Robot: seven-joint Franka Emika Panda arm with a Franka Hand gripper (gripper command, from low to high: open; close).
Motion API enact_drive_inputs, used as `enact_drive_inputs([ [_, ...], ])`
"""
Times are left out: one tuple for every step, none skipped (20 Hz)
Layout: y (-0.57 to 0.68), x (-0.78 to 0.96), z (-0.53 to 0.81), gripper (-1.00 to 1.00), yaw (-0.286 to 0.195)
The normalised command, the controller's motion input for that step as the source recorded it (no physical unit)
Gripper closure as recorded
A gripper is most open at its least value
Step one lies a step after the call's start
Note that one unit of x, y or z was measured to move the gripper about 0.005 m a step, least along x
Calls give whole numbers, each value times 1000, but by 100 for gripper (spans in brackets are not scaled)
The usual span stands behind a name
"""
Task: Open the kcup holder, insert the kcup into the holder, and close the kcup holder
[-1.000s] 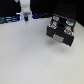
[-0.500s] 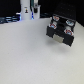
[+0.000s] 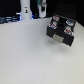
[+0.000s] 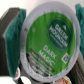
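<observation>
Surface (image 3: 30, 60): big pale expanse, mostly bare in the exterior view.

kcup holder (image 3: 61, 30): black boxy unit at the far side, toward the exterior view's right. It sits skewed to the frame. A pale grey handle shows on the front, and round pod slots with coloured tops show on the upper face. Looks like a drawer is already out, but the picture is too blurred to be sure.

Tall white base of the robot arm: far side, exterior view's left, well apart from the holder.

End effector (image 3: 42, 7): at the far edge, between the arm's base and the holder, above the surface. In the wrist view it's clamped on the kcup (image 4: 50, 41), teal finger pads (image 4: 12, 31) pressing the pod from both sides. The green lid faces the camera, label readable.

Key relation: the holder lies to the exterior view's right of the end effector and nearer to the camera, close by but not touching. Pod axis looks to run along the wrist camera's line of sight, so my read is that the next move is a traverse right and forward, then lining up over a free slot. Can't tell which slots are free.
</observation>
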Motion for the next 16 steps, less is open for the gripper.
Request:
enact_drive_inputs([
  [653, 217, 297, 100, 9],
  [662, 261, 297, 100, 4],
  [663, 241, 279, 100, 5],
  [657, 209, 264, 100, 9],
  [650, 187, 255, 100, 11],
  [652, 174, 256, 100, 11],
  [654, 163, 242, 100, 11],
  [652, 151, 224, 100, 13],
  [652, 146, 214, 100, 15],
  [637, 149, 170, 100, 18],
  [620, 316, 274, 100, 30],
  [522, 194, 186, 100, 38],
  [552, 224, 132, 100, 29],
  [514, 135, 42, 100, 50],
  [453, 179, 43, 100, 46],
  [452, 255, 31, 100, 35],
])
